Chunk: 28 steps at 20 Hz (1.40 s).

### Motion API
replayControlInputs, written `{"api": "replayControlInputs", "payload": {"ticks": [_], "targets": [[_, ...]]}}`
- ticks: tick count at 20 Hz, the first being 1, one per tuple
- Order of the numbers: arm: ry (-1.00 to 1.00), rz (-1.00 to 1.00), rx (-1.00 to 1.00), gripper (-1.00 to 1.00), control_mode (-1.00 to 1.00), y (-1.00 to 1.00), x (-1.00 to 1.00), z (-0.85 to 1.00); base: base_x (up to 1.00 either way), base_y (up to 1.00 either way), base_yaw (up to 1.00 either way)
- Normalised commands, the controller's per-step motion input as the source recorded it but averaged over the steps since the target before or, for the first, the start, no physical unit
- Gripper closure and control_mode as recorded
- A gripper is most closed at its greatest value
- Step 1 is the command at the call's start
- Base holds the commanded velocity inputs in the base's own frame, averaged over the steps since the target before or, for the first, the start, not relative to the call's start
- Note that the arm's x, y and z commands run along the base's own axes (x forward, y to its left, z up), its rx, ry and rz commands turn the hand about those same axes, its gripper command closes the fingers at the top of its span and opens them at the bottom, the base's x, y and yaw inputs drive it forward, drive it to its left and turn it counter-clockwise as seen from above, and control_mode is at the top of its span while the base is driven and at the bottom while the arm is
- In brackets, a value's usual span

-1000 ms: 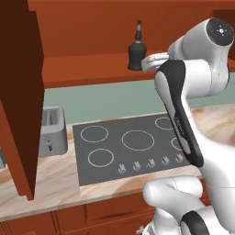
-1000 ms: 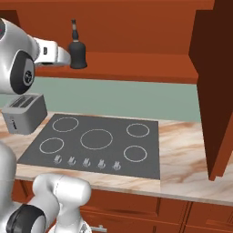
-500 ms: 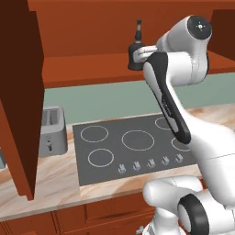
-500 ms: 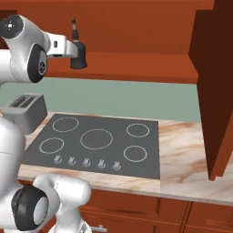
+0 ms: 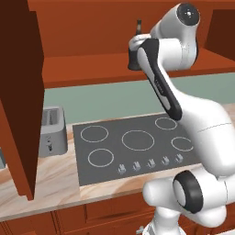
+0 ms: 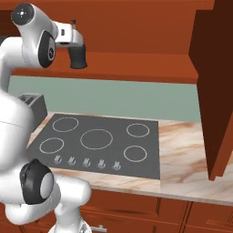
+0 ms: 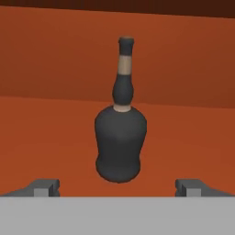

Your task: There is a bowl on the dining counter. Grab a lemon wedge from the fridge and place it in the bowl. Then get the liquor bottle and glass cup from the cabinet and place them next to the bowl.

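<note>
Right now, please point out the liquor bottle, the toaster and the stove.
liquor bottle (image 7: 120, 142): hand view, on its dark round body.
toaster (image 5: 52, 133): left base view, on its front face.
stove (image 6: 98, 144): right base view, on the dark cooktop surface.

You see a dark, matt liquor bottle (image 7: 120, 137) in a smooth red-brown wood cabinet (image 7: 55, 69). Below it, the stove top (image 5: 137, 142) is flat dark grey, the surface (image 6: 182, 150) like pale marble.

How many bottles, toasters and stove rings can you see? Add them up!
Bottles: 1, the dark liquor bottle in the cabinet.
Toasters: 1, the grey toaster.
Stove rings: 5 on the cooktop.
Total: 7.
</note>
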Motion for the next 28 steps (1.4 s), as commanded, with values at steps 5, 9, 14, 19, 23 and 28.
{"api": "replayControlInputs", "payload": {"ticks": [5, 9, 14, 19, 23, 28], "targets": [[0.00, 0.00, 0.00, -1.00, -1.00, 0.00, 0.45, 0.00, 0.00, 0.00, 0.00], [0.00, 0.00, 0.00, -1.00, -1.00, 0.00, 0.43, 0.00, 0.00, 0.00, 0.00], [0.00, 0.00, 0.00, -1.00, -1.00, 0.00, 0.38, 0.00, 0.00, 0.00, 0.00], [-0.01, 0.00, 0.00, -1.00, -1.00, 0.00, 0.20, -0.01, 0.00, 0.00, 0.00], [-0.03, 0.00, 0.00, -1.00, -1.00, 0.00, 0.15, -0.06, 0.00, 0.00, 0.00], [-0.01, 0.00, 0.00, -1.00, -1.00, 0.00, 0.20, -0.05, 0.00, 0.00, 0.00]]}}
